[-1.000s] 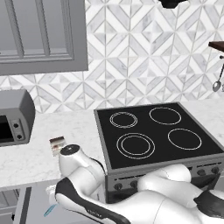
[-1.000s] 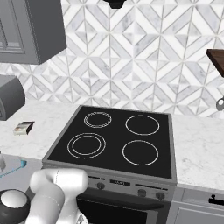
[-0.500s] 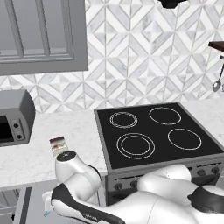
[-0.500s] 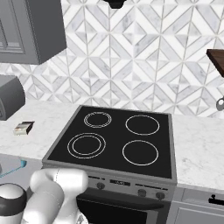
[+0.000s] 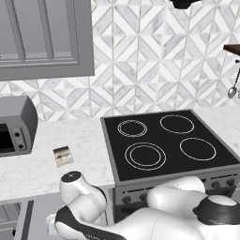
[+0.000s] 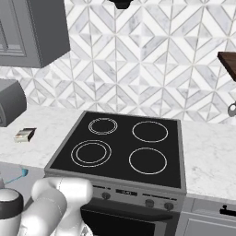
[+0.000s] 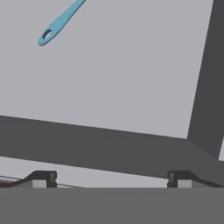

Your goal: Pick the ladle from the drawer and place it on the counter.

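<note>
Hovering wide open and empty over the drawer [image 7: 109,87], the claw [image 7: 109,177] looks down at the ladle [image 7: 59,24] lying on the drawer floor toward its far side, so it should, I judge, move over the slim handle, align across it, then descend.

Ladle [image 7: 60,22] lying inside drawer [image 7: 131,83] toward eleven o'clock in hand view; on counter [image 5: 79,140], toaster oven [image 5: 14,125] at nine o'clock of cooktop [image 5: 164,143].
</note>
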